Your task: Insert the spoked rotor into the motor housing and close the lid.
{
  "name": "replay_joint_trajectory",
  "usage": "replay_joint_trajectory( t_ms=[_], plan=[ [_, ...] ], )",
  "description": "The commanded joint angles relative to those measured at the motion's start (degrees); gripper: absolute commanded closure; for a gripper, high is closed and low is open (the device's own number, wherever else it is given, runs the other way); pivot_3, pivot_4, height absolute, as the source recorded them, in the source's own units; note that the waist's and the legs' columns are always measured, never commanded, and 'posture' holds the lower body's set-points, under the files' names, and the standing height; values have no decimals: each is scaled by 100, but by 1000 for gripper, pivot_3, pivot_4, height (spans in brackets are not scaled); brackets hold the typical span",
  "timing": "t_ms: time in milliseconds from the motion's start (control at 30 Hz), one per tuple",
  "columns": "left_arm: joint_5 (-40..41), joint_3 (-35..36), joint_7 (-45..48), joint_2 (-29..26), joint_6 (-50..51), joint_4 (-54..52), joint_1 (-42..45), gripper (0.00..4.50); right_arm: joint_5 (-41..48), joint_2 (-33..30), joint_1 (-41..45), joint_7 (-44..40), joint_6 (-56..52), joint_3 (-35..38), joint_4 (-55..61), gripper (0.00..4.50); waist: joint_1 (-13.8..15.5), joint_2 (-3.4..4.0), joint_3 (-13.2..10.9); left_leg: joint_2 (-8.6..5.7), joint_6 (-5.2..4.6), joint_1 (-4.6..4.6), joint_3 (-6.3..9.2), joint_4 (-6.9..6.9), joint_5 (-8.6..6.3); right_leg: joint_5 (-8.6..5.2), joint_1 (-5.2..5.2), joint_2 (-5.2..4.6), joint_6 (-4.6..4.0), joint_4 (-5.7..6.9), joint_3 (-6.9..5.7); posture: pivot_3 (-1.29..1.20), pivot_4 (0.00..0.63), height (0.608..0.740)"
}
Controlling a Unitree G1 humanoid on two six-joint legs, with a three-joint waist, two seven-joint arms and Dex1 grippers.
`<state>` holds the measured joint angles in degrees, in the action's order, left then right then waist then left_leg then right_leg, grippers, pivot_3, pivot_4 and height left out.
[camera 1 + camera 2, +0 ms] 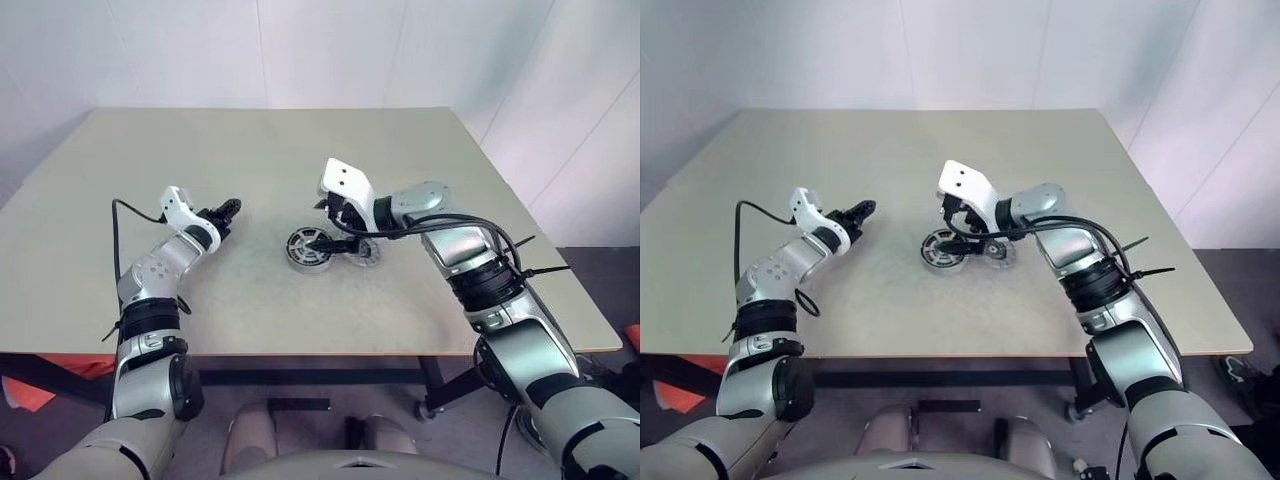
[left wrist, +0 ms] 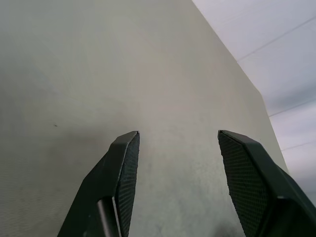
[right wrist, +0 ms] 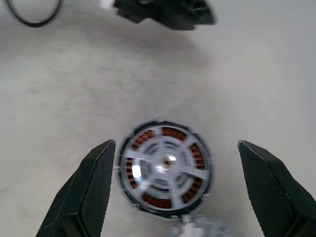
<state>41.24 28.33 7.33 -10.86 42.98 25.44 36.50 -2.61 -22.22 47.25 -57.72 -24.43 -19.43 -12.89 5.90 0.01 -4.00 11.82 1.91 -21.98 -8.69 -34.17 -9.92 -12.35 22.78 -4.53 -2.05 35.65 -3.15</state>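
Note:
The motor housing (image 3: 131, 169) lies flat on the table, its copper windings in a ring. The spoked rotor (image 3: 165, 163) sits inside it, silvery face up. My right gripper (image 3: 176, 145) hovers just above the housing, open wide, one finger (image 3: 94, 182) on each side and nothing held. In the head views this gripper (image 1: 335, 232) stands over the housing (image 1: 305, 252). The grey lid (image 1: 368, 257) lies right of the housing, touching or nearly touching it and partly hidden by the gripper. My left gripper (image 1: 228, 210) hangs open over bare table, well left of the housing.
The beige table (image 1: 270, 150) reaches far behind and to both sides of the parts. A black cable (image 1: 135, 210) loops off my left wrist. The table's front edge (image 1: 330, 350) runs close below the arms.

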Motion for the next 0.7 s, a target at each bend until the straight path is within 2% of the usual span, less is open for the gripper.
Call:
replay_joint_trajectory(
  t_ms=[33, 100, 367, 700],
  plan=[
    [-72, -147, 96, 22, -91, -12, 207, 1824, -274, 65, -25, 549, 769, 21, -475, 385, 0, 0, 0, 0, 0, -1, 0, 0, 0, 0, 0, 0, 0, 1, 0, 0, 0, 740],
    [-80, -183, 102, 31, -99, 10, 234, 1824, -409, 126, -83, 732, 977, -61, -700, 896, -13, 0, 0, -1, 1, -1, 0, 0, 1, 0, 2, 0, 0, 1, 0, 0, 0, 740],
    [-113, -181, 139, -24, -47, 28, 239, 1824, -462, 208, -245, 702, 988, -119, -505, 3769, -24, 0, -1, -1, 1, -6, 0, 5, 0, 0, 9, 9, 0, -2, 0, 0, 0, 740],
    [-131, -190, 131, -20, -24, 31, 232, 1824, -507, 380, -329, 891, 920, -132, -614, 3769, -27, 0, -1, 1, 2, -3, 1, 5, 1, 0, 6, 9, -1, -1, 0, 0, 0, 740]
  ],
)
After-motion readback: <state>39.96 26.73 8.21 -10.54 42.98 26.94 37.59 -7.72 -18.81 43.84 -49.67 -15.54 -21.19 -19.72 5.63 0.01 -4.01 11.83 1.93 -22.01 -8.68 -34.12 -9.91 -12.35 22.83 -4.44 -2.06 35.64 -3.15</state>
